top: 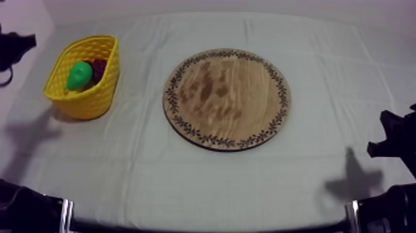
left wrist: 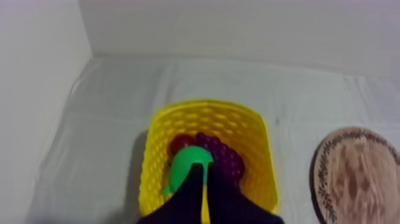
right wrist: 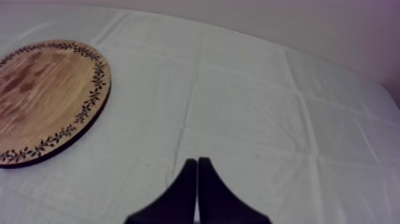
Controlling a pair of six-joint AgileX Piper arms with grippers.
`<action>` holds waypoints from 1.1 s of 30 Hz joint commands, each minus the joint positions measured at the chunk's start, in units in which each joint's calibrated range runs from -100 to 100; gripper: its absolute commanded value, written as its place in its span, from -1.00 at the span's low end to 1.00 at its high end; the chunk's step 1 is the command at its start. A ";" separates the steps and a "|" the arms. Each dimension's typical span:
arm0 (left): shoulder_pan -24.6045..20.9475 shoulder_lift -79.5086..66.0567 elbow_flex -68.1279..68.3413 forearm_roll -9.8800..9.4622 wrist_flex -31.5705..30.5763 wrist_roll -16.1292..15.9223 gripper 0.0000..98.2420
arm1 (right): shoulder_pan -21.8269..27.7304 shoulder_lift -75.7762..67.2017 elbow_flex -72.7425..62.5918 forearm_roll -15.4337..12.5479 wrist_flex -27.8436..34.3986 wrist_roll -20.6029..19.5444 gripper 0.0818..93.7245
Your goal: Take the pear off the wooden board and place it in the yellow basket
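Cloth: grey-white cloth [top: 155,176] spread over the whole table, creased into squares.
Wooden board: the wooden board [top: 227,99] lies flat at mid-table, its patterned rim running all the way round, and the basket is well apart to its left.
Yellow basket: there's the yellow basket [top: 93,102], at the left side of the table, upright, with fruit inside.
Left gripper: the left gripper [left wrist: 205,170] hangs to the left of the basket, black fingers [left wrist: 191,193] pressed together into a narrow wedge, nothing between them, tip pointing toward the pear.
Right gripper: the right gripper [right wrist: 197,161] is over bare cloth beside the board, fingers [right wrist: 186,186] together too, holding nothing.
Pear: and the green pear [top: 79,75] is in the basket, lying on top against the other fruit.
Grapes: a dark bunch of grapes [left wrist: 223,156] sits just beside the pear, inside the basket.
Red fruit: a small red fruit [left wrist: 180,143] peeks out behind the pear, touching it.
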 commanded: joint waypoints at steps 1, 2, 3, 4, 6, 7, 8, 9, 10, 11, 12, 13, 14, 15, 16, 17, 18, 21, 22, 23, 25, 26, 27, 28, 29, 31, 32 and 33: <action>0.50 -13.54 8.15 -0.01 -0.33 -0.43 -1.00 | -0.02 -0.05 0.05 0.02 -0.04 -0.02 -0.99; 0.61 -16.26 10.15 0.01 -0.59 -0.66 -1.00 | -0.02 -0.05 0.05 0.02 -0.04 -0.02 -0.99; 0.64 -18.92 12.05 0.02 -0.82 -0.86 -1.00 | -0.02 -0.05 0.05 0.02 -0.04 -0.02 -0.99; 0.64 -21.35 13.85 -0.01 -0.99 -0.98 -1.00 | -0.04 -0.05 0.05 0.02 -0.04 -0.02 -0.99; 0.68 -25.58 17.29 -0.13 -1.22 -1.13 -1.00 | -0.07 -0.05 0.05 0.02 -0.04 -0.02 -0.99; 0.58 -27.43 18.99 -0.19 -1.29 -1.23 -1.00 | -0.08 -0.05 0.05 0.02 -0.04 0.00 -0.99; 0.47 -29.17 20.68 -0.24 -1.43 -1.38 -1.00 | -0.08 -0.05 0.05 0.02 -0.04 0.01 -0.99; 0.37 -30.79 22.33 -0.27 -1.65 -1.57 -1.00 | -0.08 -0.05 0.05 0.02 -0.04 0.01 -0.99; 0.30 -32.30 23.86 -0.35 -1.98 -1.73 -1.00 | -0.09 -0.05 0.05 0.02 -0.04 0.00 -0.99; 0.25 -33.66 25.30 -0.40 -2.43 -1.89 -1.00 | -0.09 -0.05 0.05 0.02 -0.04 0.00 -0.99; 0.22 -34.84 26.57 -0.44 -2.88 -2.01 -1.00 | -0.09 -0.05 0.05 0.02 -0.04 -0.01 -0.99; 0.20 -35.85 27.73 -0.47 -3.20 -2.10 -1.00 | -0.09 -0.05 0.05 0.02 -0.04 0.00 -0.99; 0.18 -36.74 28.81 -0.49 -3.45 -2.17 -1.00 | -0.09 -0.05 0.05 0.02 -0.04 0.01 -0.99; 0.17 -37.57 29.80 -0.50 -3.63 -2.27 -1.00 | -0.09 -0.05 0.05 0.02 -0.04 0.00 -0.99; 0.16 -38.39 30.79 -0.50 -3.75 -2.46 -1.00 | -0.09 -0.05 0.05 0.02 -0.04 0.00 -0.99; 0.13 -39.21 31.72 -0.44 -3.83 -2.69 -1.00 | -0.09 -0.05 0.05 0.02 -0.04 -0.01 -0.99; 0.11 -40.05 32.61 -0.39 -3.89 -2.88 -1.00 | -0.09 -0.05 0.05 0.02 -0.04 -0.01 -0.99; 0.03 -42.49 34.89 -0.27 -4.01 -3.48 -1.00 | -0.09 -0.05 0.05 0.02 -0.04 0.02 -0.99; 0.02 -43.27 35.60 -0.23 -4.04 -3.67 -1.00 | -0.09 -0.05 0.05 0.02 -0.04 0.02 -0.99; 0.01 -44.03 36.29 -0.18 -4.06 -3.86 -1.00 | -0.09 -0.05 0.05 0.02 -0.04 0.02 -0.99; 0.00 -45.44 37.57 -0.08 -4.09 -4.22 -1.00 | -0.09 -0.05 0.05 0.02 -0.04 0.03 -0.99; 0.00 -46.04 38.11 0.09 -4.10 -4.54 -1.00 | -0.09 -0.05 0.05 0.02 -0.04 0.03 -0.99; -0.04 -46.64 38.52 0.46 -4.10 -5.00 -1.00 | -0.09 -0.05 0.05 0.02 -0.04 0.03 -0.99; -0.12 -47.24 38.87 0.89 -4.11 -5.48 -1.00 | -0.09 -0.05 0.05 0.02 -0.04 0.03 -0.99; -0.22 -47.79 39.19 1.34 -4.11 -5.95 -1.00 | -0.09 -0.05 0.05 0.02 -0.04 0.03 -0.99; -0.39 -48.77 39.65 2.21 -4.11 -6.75 -1.00 | -0.09 -0.05 0.05 0.02 -0.04 0.03 -0.99; -0.45 -49.09 39.97 2.57 -4.11 -7.04 -1.00 | -0.09 -0.05 0.05 0.02 -0.04 0.03 -0.99; -0.51 -49.32 40.22 2.94 -4.19 -7.35 -1.00 | -0.09 -0.05 0.05 0.02 -0.04 0.02 -0.99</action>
